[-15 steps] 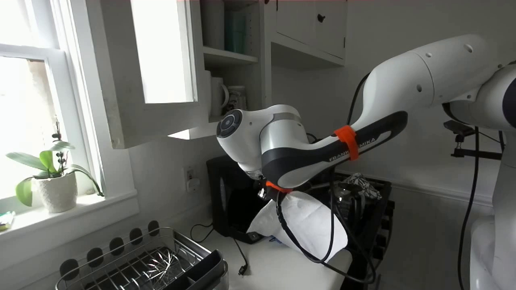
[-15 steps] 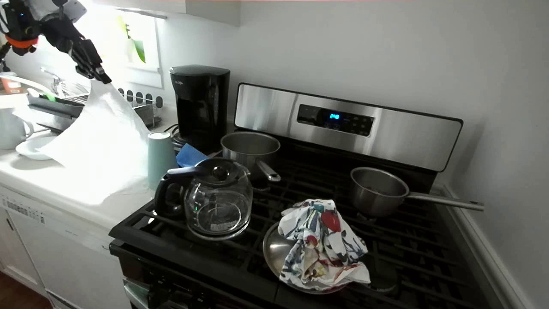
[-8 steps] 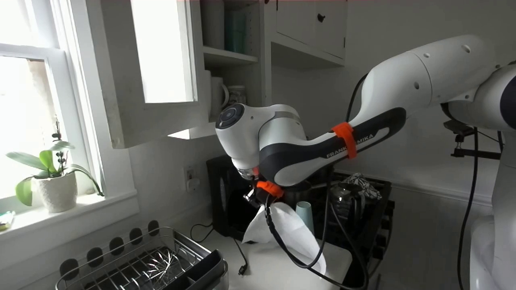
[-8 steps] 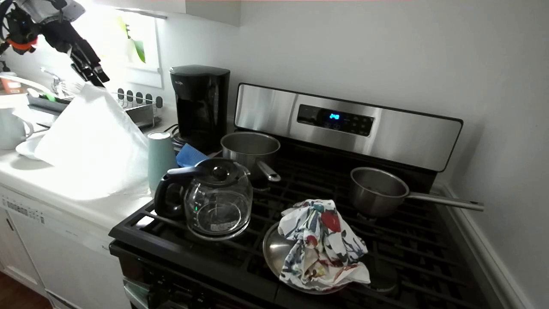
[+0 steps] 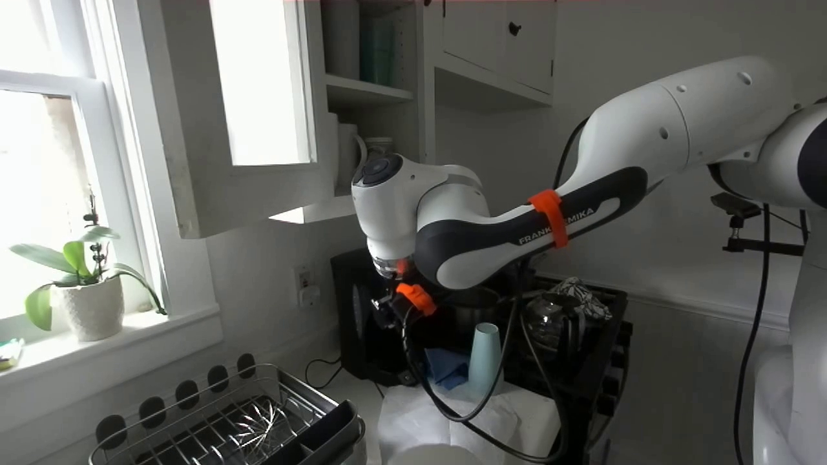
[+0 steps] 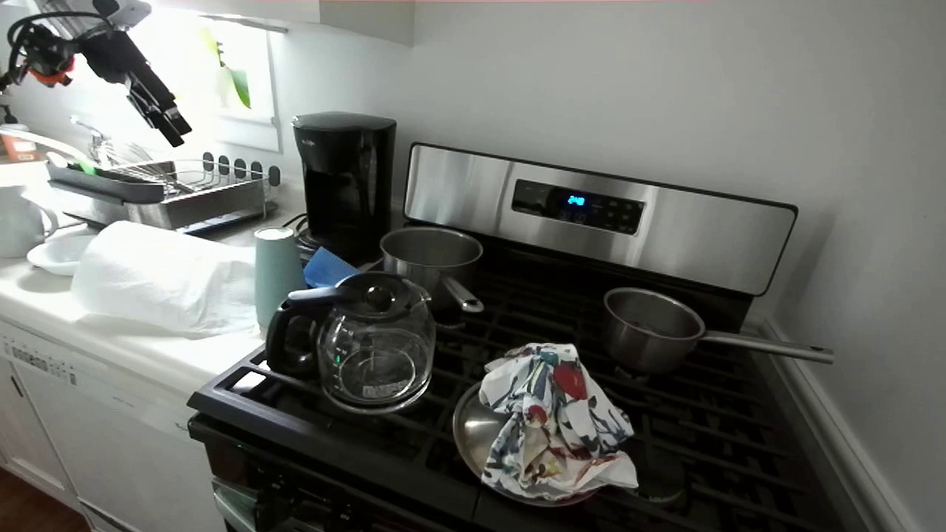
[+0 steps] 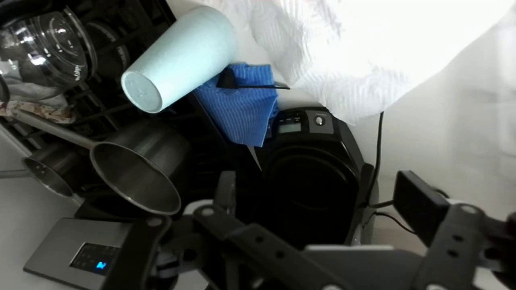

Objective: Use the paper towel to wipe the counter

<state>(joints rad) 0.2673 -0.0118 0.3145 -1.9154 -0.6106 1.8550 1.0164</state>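
Observation:
The white paper towel [image 6: 162,277] lies bunched up on the white counter [image 6: 214,358], and its near part still bulges upward. In the wrist view the paper towel [image 7: 363,52] fills the upper right. An exterior view shows the paper towel [image 5: 413,416] low in the picture, in front of the pale blue cup [image 5: 484,355]. My gripper [image 7: 314,179] has its jaws spread wide, and nothing is between them. From outside, the gripper [image 6: 177,137] hangs above the towel in the air.
A blue cloth [image 7: 246,104] and the black coffee maker [image 6: 344,170] stand behind the towel. The dish rack [image 6: 199,207], a white bowl [image 6: 59,255] and a mug [image 6: 18,222] are beside it. The stove holds a glass coffee pot [image 6: 377,347] and pots [image 6: 432,247].
The jaws have opened and let go of the paper towel, which has dropped from hanging under the gripper onto the counter. The wrist has tilted a little, and the cup and blue cloth are uncovered.

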